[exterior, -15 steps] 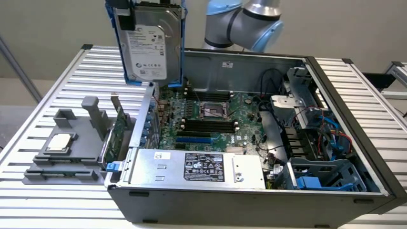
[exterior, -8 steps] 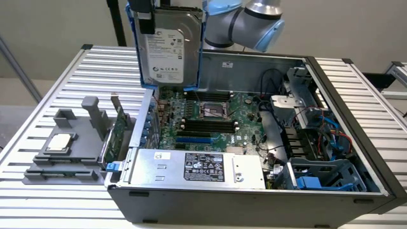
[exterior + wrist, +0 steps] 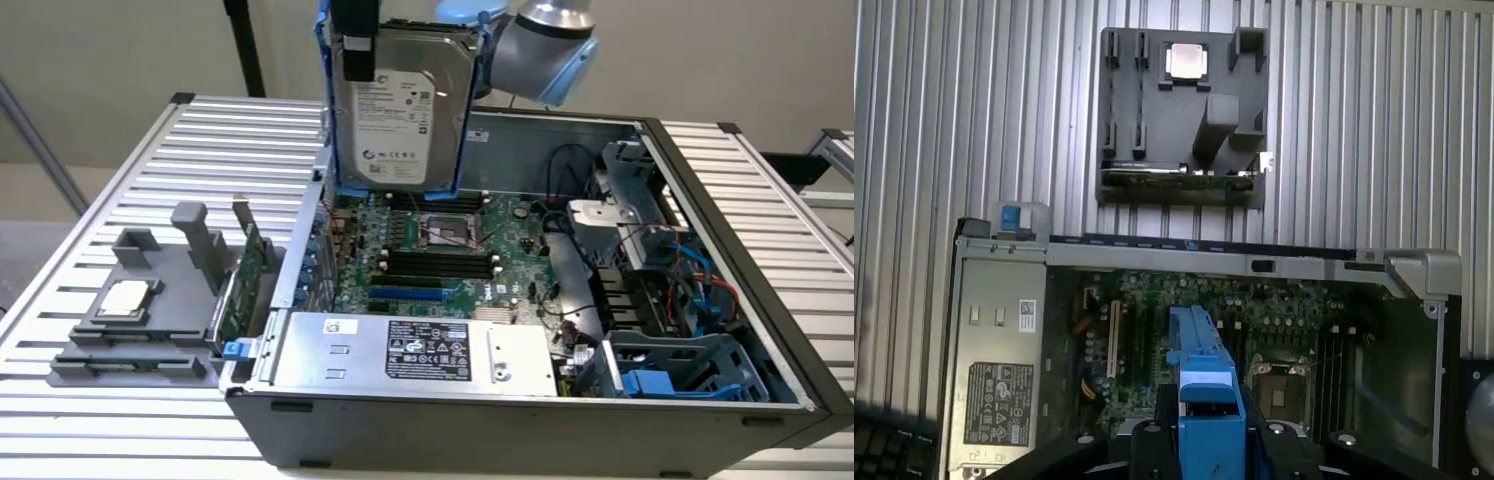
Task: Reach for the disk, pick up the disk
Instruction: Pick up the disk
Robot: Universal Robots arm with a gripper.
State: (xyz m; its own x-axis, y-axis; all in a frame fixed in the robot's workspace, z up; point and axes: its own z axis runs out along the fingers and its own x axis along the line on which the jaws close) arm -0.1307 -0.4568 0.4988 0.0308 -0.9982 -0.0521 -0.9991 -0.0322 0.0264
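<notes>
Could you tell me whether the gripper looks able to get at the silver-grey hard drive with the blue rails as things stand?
Yes, it seems so already: the silver-grey hard drive with blue plastic rails hangs upright above the open computer case, apparently clamped by the gripper at its top edge, with nothing in between.

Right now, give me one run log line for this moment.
claw: shut on disk | silver-grey hard drive disk with blue rails: lifted upright above open grey computer case | small square silver chip: on grey holder, untouched
</notes>
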